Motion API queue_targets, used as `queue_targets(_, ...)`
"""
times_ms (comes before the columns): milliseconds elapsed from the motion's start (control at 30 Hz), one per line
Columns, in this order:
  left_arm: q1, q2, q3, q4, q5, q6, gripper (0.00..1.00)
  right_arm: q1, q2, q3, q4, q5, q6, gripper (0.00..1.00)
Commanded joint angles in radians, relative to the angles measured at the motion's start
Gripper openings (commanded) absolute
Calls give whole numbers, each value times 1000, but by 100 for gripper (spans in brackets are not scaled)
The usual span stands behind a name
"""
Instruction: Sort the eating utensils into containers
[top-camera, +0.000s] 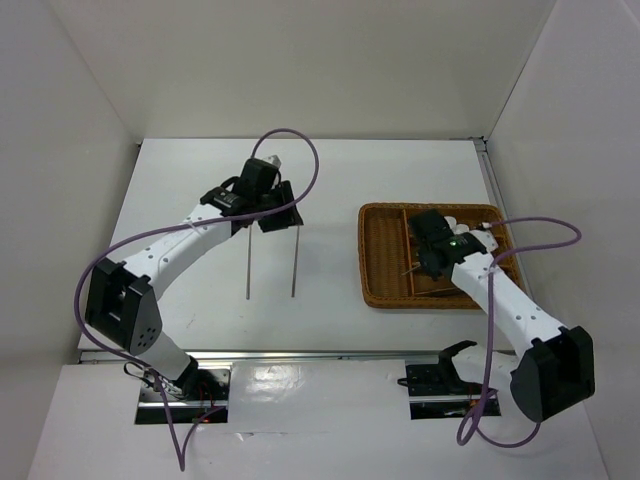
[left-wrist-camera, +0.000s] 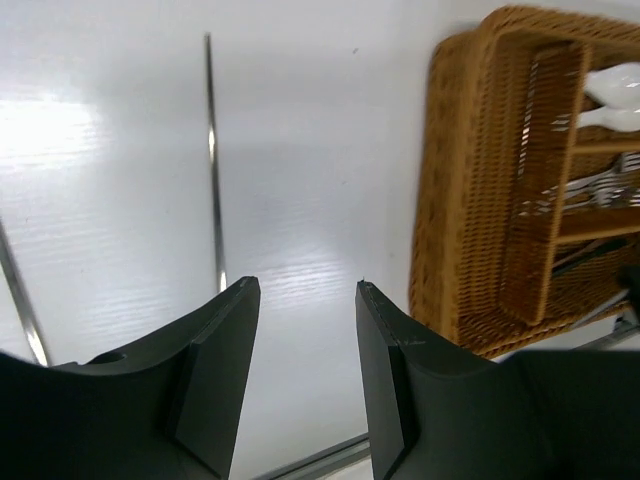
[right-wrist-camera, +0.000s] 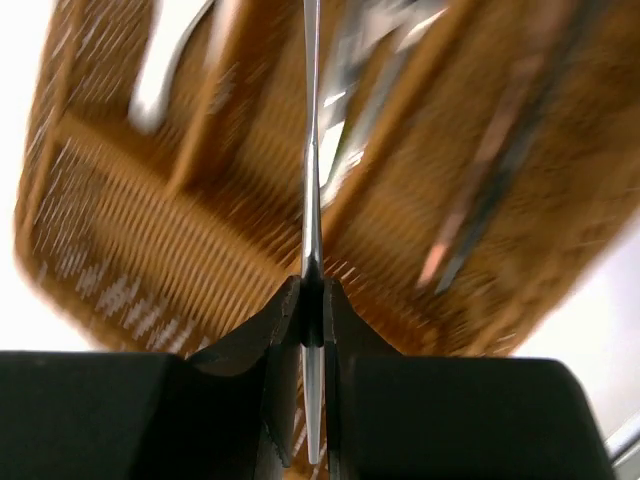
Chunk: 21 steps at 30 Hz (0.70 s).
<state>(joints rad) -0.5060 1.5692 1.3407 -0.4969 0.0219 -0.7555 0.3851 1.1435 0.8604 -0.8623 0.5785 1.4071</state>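
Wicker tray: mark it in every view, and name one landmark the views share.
Top external: wicker tray right of centre.
Left wrist: upper right corner.
Right wrist: blurred, filling most of the frame behind the right gripper, which pinches a thin silver utensil.
Shared landmark: white soup spoons in the tray.

White desk (top-camera: 330, 190), matte and flat, filling the centre of the overhead view; soft glare patch on it at 9 o'clock in the left wrist view. Plain white back wall (top-camera: 320, 60) at 12 o'clock. White left wall (top-camera: 60, 150) at 9 o'clock, white right wall (top-camera: 585, 110) at 3 o'clock, both meeting the desk edge. Silver metal rail (top-camera: 300, 354) along the near desk edge at 6 o'clock. Glossy white front panel (top-camera: 330, 430) just below the rail, with bright reflections.
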Motion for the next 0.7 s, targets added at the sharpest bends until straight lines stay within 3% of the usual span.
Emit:
queue_targets(0,12,-21,-37,-3,27,38,57,-60,-31,-26,-152,112,142,0)
queue_targets(433,12,-31,-55,-12,39,65,57,-94,10,-101,-188,190,282,2)
queue_targets(567,12,-50,-86,-12,39,65,57,-94,48,-80,-201,190,282,12)
queue_targets(667,12,-51,-98,-12,39,65,57,-94,73,-38,-227,163,282,38)
